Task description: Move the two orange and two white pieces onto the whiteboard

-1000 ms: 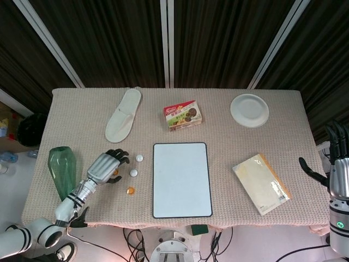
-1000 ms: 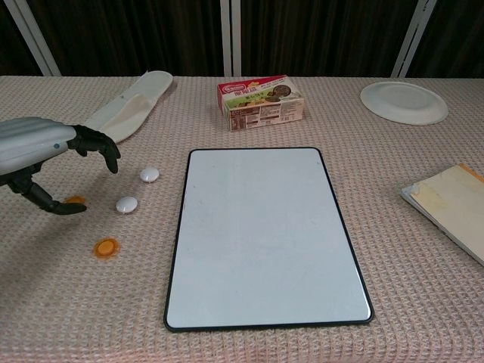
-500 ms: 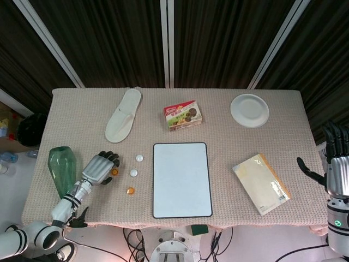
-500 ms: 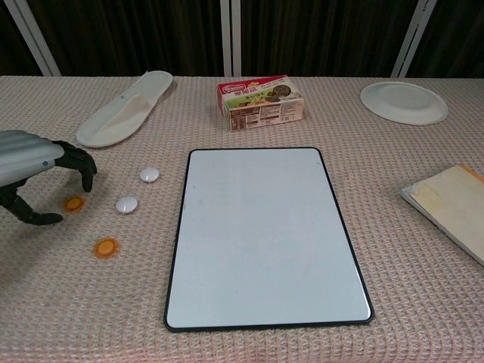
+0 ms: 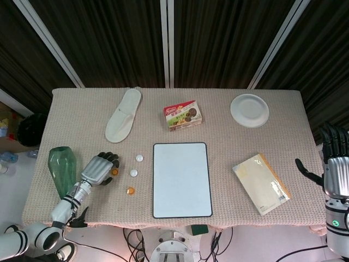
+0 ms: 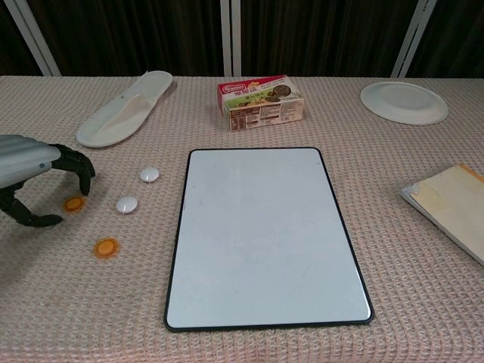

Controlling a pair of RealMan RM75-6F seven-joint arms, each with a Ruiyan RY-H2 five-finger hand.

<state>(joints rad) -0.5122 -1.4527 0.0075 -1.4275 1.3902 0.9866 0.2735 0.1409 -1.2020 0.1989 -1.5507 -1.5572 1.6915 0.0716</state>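
our left hand (image 6: 34, 170) hovers w/ fingers curled over one orange piece (image 6: 73, 203), holding nothing. other orange piece (image 6: 107, 246) and both white pieces (image 6: 126, 203) (image 6: 150, 174) lie on the cloth, left of the whiteboard (image 6: 265, 234). right hand (image 5: 334, 164) hangs off the table's right edge, fingers spread, empty.
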